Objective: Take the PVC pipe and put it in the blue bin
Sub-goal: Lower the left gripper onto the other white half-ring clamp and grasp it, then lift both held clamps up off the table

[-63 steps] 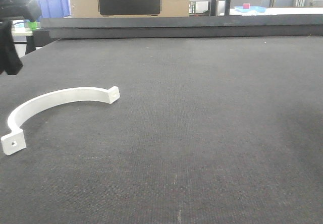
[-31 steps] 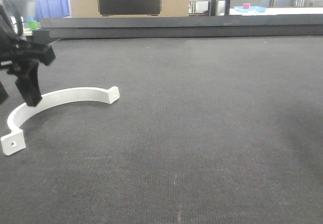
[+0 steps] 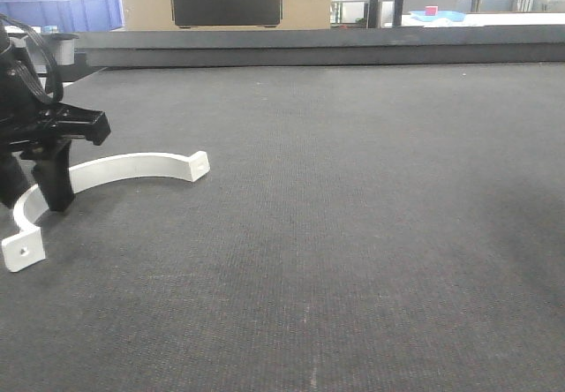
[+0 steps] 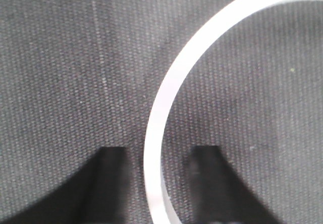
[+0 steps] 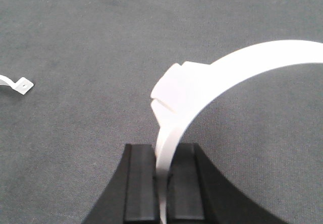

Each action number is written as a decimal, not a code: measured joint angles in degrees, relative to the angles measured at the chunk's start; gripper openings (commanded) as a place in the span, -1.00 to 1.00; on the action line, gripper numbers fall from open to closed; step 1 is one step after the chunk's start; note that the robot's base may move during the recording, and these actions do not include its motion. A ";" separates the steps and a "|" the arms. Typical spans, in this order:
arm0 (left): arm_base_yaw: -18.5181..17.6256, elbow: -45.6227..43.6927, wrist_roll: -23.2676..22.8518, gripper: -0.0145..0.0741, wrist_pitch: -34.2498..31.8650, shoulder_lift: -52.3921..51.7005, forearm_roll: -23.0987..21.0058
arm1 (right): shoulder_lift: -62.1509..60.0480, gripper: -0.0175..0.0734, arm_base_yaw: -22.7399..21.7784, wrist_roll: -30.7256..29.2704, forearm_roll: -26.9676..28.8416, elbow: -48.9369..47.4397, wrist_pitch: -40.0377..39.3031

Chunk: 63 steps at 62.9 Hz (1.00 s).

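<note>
Behind the far edge of the dark woven bench (image 3: 353,215), a black unit (image 3: 226,7) faintly reads ECOFLOW. Near the left edge, the left gripper (image 4: 159,183) straddles a white half-circle strap (image 3: 132,164), fingers spread. Well apart from it, the right gripper (image 5: 162,183) pinches the PVC pipe (image 5: 212,77): white, with a curved rim and a stepped lug, its far end cropped.

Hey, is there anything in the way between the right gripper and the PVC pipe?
Nothing visible does: the right gripper is shut on the PVC pipe, with the pipe's thin rim pinched directly between its fingers.
</note>
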 measured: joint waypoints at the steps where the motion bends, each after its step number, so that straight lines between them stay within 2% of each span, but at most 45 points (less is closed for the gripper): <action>1: 0.00 0.00 0.00 -0.54 0.00 0.14 0.00 | 0.00 -0.99 0.00 0.00 0.00 0.00 0.00; 7: 0.00 -0.12 -0.24 -0.65 0.16 1.13 0.23 | 0.00 -0.99 0.00 0.00 0.00 0.00 0.00; 22: 0.00 -0.62 -0.71 -0.68 0.88 1.65 -0.01 | 0.00 -0.99 0.00 0.00 0.00 0.00 0.00; 30: 0.00 -0.73 -0.99 -0.92 1.28 1.65 -0.01 | 0.00 -0.99 0.00 0.00 0.00 0.00 0.00; 40: 0.00 -2.03 -1.23 -0.92 4.84 1.40 -0.01 | 0.00 -0.99 0.00 0.00 0.00 0.00 0.00; 47: 0.00 -3.41 -1.23 -0.92 8.87 -1.07 -0.01 | 0.00 -0.99 0.00 0.00 0.00 0.00 0.00; 63: 0.00 -4.51 -1.23 -0.92 10.04 -15.17 -1.63 | 0.00 -0.99 0.00 0.00 0.00 0.00 1.44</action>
